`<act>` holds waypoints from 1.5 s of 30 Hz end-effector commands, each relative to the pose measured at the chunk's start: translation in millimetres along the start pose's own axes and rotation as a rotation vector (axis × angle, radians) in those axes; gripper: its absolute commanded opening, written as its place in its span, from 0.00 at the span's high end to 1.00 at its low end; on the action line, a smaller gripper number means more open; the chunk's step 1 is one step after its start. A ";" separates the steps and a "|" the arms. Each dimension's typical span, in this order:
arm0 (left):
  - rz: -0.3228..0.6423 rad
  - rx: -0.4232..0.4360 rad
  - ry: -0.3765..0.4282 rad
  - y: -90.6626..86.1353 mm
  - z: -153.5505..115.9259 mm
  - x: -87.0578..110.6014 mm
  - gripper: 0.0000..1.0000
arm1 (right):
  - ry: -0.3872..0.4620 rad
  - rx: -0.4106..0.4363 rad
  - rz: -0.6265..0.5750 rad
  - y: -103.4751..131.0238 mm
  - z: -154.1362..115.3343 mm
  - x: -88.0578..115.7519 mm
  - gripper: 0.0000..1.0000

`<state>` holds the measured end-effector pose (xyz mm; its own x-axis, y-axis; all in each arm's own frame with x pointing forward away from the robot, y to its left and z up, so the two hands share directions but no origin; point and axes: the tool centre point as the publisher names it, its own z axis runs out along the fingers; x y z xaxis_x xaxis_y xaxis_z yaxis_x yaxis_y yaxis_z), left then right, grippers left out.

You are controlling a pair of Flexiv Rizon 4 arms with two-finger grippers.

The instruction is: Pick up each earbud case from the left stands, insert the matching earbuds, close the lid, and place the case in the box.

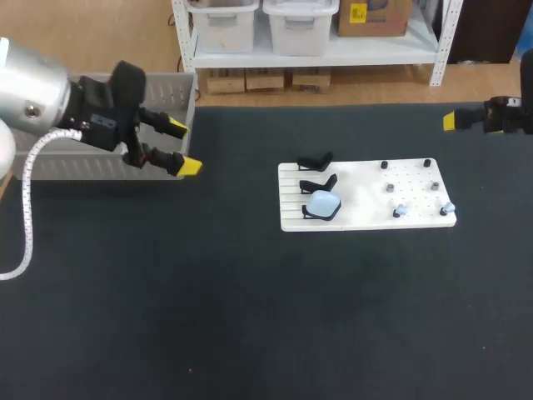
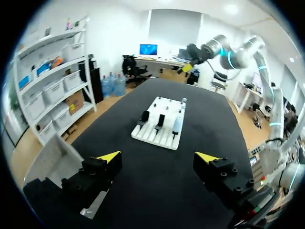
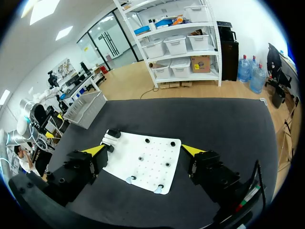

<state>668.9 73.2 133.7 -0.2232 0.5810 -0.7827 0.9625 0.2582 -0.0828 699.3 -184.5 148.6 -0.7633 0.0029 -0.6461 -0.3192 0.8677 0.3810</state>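
A white board [image 1: 366,218] lies right of the table's middle. On its left part stand three black stands; the front one holds a light blue earbud case [image 1: 323,203], while the other two stands [image 1: 315,160] carry nothing. Pairs of black [image 1: 384,165], grey [image 1: 389,188] and blue earbuds [image 1: 400,211] sit on the board's right part. My left gripper [image 1: 181,146] hovers open, far left of the board, beside the grey box [image 1: 171,87]. My right gripper [image 3: 143,150] stands open above the table, behind and to the right of the board [image 3: 152,157], and holds nothing.
The grey box [image 2: 52,157] sits at the table's back left corner, just beside my left gripper [image 2: 159,160]. Dark table surface stretches in front of the board and between the board and the box.
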 end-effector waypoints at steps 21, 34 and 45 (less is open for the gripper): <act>0.172 0.130 -0.075 -4.2 22.0 2.8 0.00 | 0.001 0.000 0.000 0.1 -0.3 -0.1 0.00; 0.211 0.204 -0.126 -20.1 67.4 -2.2 0.00 | 0.001 0.000 0.000 0.1 -0.3 -0.1 0.00; 0.184 0.285 -0.159 -27.2 101.6 -3.8 0.00 | 0.001 0.000 0.000 0.1 -0.3 -0.1 0.00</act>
<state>651.0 -5.4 81.8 -0.0366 0.4644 -0.8849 0.9956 -0.0599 -0.0727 699.3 -184.5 148.6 -0.7633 0.0028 -0.6460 -0.3192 0.8677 0.3810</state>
